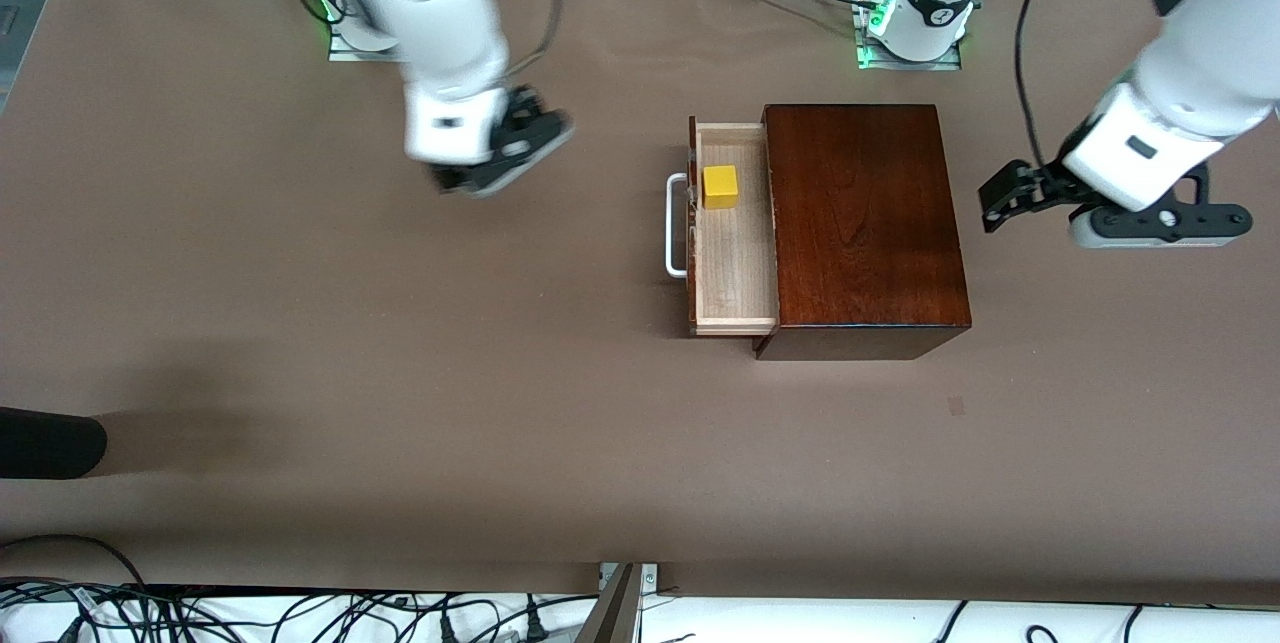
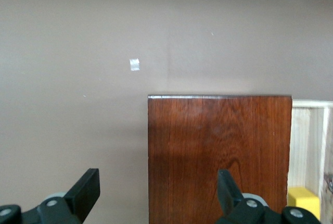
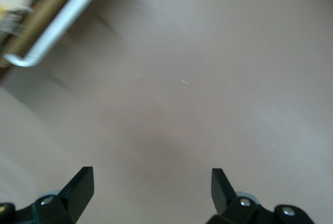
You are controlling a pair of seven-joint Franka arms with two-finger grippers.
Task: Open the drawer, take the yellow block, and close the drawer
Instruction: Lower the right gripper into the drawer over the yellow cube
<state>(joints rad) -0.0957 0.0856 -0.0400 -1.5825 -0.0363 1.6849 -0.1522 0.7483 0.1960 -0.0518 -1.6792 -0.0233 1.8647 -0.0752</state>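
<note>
The drawer (image 1: 735, 268) of the dark reddish-brown box (image 1: 860, 223) stands pulled open, its white loop handle (image 1: 676, 228) toward the right arm's end. The yellow block (image 1: 720, 187) lies in the drawer, in the part farther from the front camera. My right gripper (image 1: 535, 143) is open and empty over bare table, apart from the handle (image 3: 52, 31); in its wrist view the gripper (image 3: 151, 179) has only table between its fingers. My left gripper (image 1: 997, 198) is open and empty beside the box's closed end. The left wrist view shows that gripper (image 2: 156, 182), the box top (image 2: 218, 146) and the block (image 2: 303, 201).
A small pale mark (image 1: 957, 406) lies on the brown table nearer the front camera than the box. A black object (image 1: 50, 443) juts in at the right arm's end. Cables (image 1: 300, 613) run along the near edge.
</note>
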